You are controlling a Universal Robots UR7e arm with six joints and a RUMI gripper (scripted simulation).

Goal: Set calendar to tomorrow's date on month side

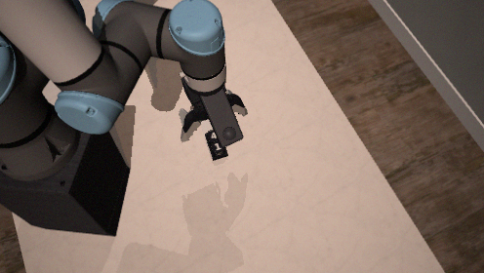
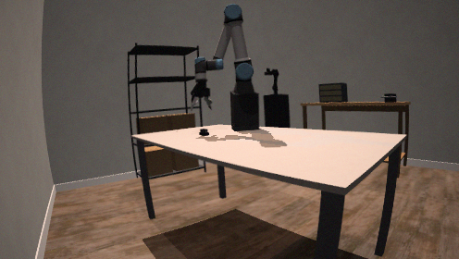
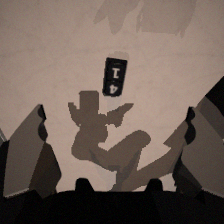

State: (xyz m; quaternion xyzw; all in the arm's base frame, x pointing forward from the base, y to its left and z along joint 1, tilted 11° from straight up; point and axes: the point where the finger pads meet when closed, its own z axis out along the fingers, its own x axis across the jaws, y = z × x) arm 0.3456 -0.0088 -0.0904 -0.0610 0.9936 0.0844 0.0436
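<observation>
The calendar is a small black tray with two dark cubes sitting in it on the pale table. In the wrist view the cubes' tops show white digits that read 1 and 4. It also shows in the top view, partly hidden by the wrist, and as a small dark spot in the exterior view. My gripper hangs high above the table, close to over the calendar, with its fingers wide open and empty. It also shows in the exterior view. The side with the month's name is not readable.
The arm's black base stands on the table's far side. A black shelf with boxes stands behind the table's left end. A side table stands at the back right. The table's left edge is close to the calendar.
</observation>
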